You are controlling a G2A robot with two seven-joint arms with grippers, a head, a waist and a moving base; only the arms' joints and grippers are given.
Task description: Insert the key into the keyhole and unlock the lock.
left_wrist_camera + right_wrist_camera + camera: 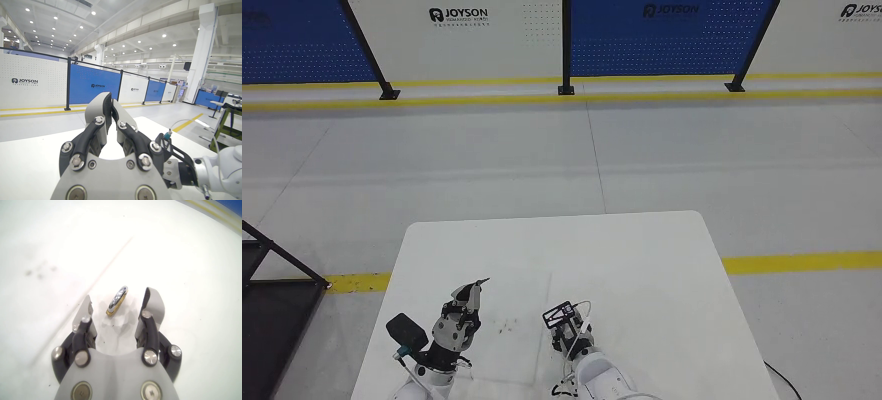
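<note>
your right gripper is spread wide over the table. the lock lies between its fingers, clear of both. your left gripper is pressed together, raised above the table's near side.

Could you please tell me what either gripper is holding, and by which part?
The left gripper is holding the key by one end. The right gripper is open, the lock lying untouched between its jaws. The left gripper is shut, its jaws pinching the key between them.
</note>
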